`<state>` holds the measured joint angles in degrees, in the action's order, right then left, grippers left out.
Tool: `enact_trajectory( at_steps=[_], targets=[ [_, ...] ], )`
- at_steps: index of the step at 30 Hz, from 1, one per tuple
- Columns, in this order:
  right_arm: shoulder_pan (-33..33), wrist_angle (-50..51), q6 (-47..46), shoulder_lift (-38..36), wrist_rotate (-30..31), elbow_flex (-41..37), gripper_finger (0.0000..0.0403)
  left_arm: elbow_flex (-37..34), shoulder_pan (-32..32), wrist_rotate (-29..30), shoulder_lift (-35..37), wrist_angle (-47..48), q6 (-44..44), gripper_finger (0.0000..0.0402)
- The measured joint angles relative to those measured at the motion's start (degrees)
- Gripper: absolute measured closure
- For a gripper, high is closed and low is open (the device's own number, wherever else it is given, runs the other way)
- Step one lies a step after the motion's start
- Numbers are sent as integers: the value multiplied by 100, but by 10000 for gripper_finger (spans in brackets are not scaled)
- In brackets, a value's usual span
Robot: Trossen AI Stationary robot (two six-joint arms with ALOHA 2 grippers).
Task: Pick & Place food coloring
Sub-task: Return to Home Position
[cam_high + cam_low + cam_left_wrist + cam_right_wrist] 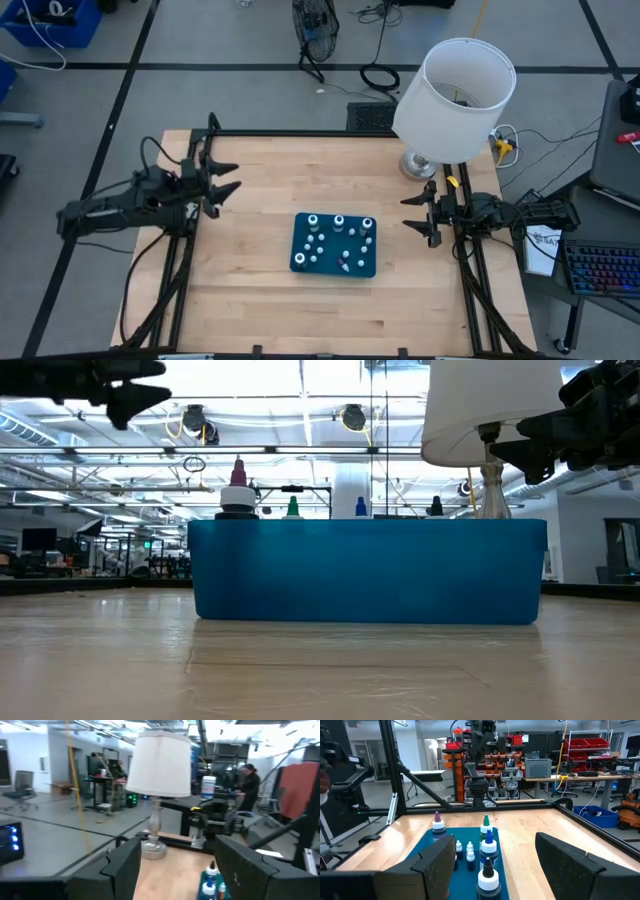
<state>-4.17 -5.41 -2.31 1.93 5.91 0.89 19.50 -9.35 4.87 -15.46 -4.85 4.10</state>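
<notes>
The food coloring bottles (338, 240) stand upright, base down, except one small one lying tipped over, in a flat teal tray (300, 232) at the table's middle. They are tiny, some with white caps; in the right wrist view they show purple, green, blue and black tips (487, 847). My left gripper (232, 178) hangs open above the table's left side, pointing toward the right edge, well clear of the tray. My right gripper (408, 213) stands open at the right side, pointing toward the tray, with nothing between its fingers (432, 862).
A table lamp with a white shade (455, 100) stands on its metal base (420, 163) at the far right corner, just beyond my right arm. Black frame rails (300, 133) run along the table's edges. Bare wood lies on all sides of the tray.
</notes>
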Motion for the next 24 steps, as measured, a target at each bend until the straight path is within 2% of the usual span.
enact_trajectory(
  at_steps=[5,10,13,24],
  targets=[
    [0,0,0,0,0,-1,140,-191,-435,29,611,688,186,155],
    [0,0,0,0,0,-2,140,-748,-739,161,1123,575,420,151],
    [0,0,0,0,0,-2,140,-1141,-843,-1,1343,243,483,147],
    [1,1,0,0,0,-1,140,-1851,-1061,-75,1440,182,410,145]
  ],
)
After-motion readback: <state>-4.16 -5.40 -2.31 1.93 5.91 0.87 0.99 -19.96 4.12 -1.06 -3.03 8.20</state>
